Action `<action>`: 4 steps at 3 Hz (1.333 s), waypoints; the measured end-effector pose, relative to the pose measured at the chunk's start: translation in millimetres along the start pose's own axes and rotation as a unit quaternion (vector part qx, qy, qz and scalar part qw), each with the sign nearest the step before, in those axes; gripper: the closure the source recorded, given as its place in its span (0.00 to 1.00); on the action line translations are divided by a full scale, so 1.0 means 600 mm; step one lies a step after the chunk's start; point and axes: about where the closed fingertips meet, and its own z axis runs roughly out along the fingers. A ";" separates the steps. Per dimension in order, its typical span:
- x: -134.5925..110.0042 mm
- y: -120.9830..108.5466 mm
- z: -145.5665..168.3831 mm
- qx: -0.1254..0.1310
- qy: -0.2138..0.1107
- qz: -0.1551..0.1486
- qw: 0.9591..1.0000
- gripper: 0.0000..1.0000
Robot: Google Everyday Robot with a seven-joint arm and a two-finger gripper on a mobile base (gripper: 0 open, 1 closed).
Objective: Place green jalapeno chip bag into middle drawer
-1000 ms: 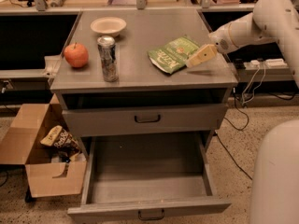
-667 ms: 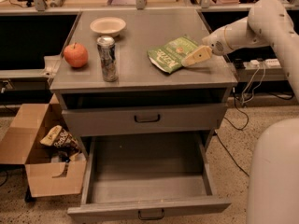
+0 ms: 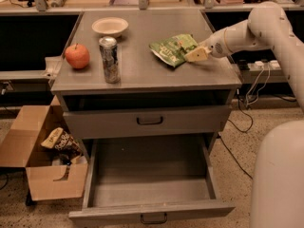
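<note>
Green jalapeno chip bag (image 3: 172, 48) lies on cabinet (image 3: 142, 75), jaws at its edge

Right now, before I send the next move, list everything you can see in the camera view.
cabinet: one, grey, centre
green jalapeno chip bag: one, light green, on the cabinet top
bowl: one, cream, cabinet top, at the back
apple: one, red, cabinet top
can: one, silver, upright beside the apple
upper drawer: one, grey, closed
middle drawer: one, grey, pulled open at the bottom
cardboard box: one, brown, floor beside the cabinet
snack bag: one, brown and white, in the box
arm: one, white, reaching over the cabinet top
gripper: one, tan, at the chip bag's edge
</note>
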 end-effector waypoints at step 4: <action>-0.109 0.153 -0.197 0.008 -0.117 -0.112 0.987 1.00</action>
